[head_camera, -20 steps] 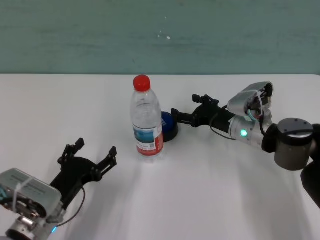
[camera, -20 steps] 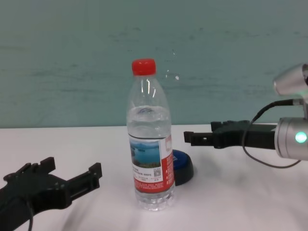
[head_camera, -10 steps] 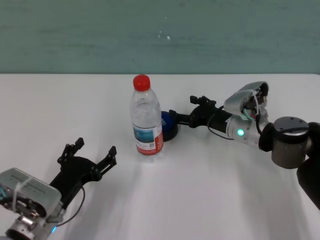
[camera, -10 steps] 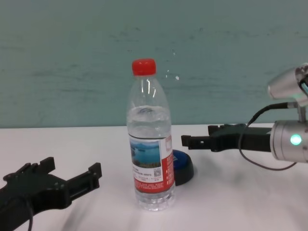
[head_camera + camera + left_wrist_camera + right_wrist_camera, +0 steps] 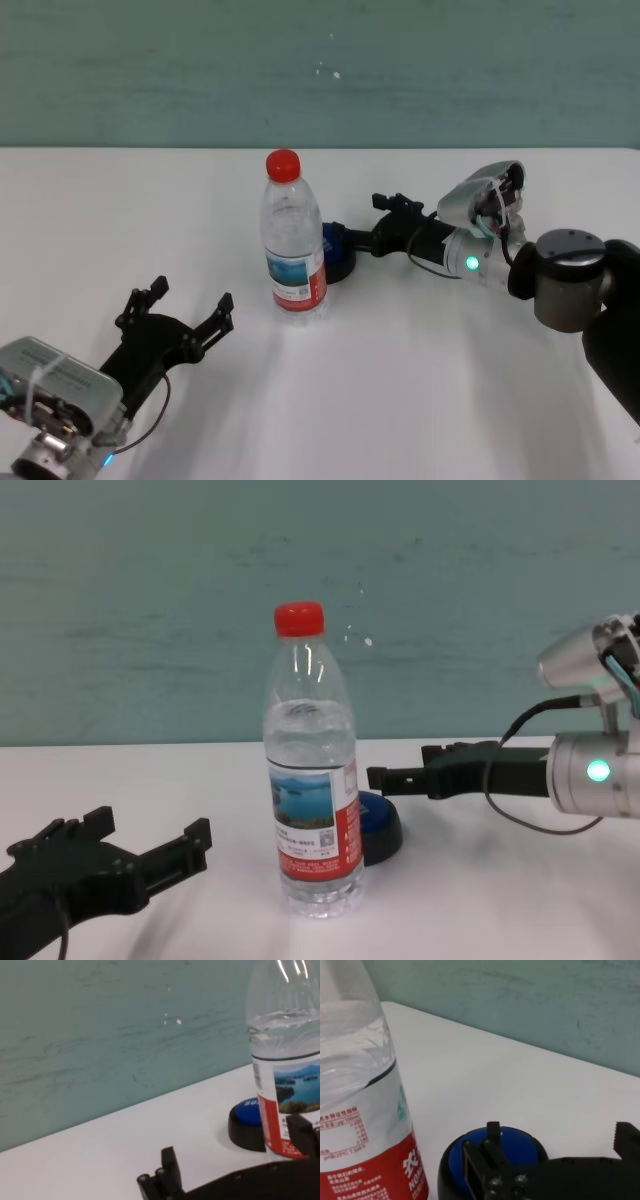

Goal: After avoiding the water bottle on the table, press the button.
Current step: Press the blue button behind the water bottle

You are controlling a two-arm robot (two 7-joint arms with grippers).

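Right gripper [image 5: 345, 235], fingers apart, comes in from the right of the water bottle [image 5: 294, 243], tips over the button [image 5: 336, 252]. Left gripper [image 5: 188, 310] parked, fingers apart.

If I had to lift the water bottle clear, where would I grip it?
Probably at the labelled middle of the water bottle, from its left with the open left gripper: it stands upright, and the button and right gripper crowd its right.

Clear glossy plastic water bottle [image 5: 294, 245], smooth matt white table [image 5: 400, 380], and a seemingly plastic blue-topped button [image 5: 337, 252].
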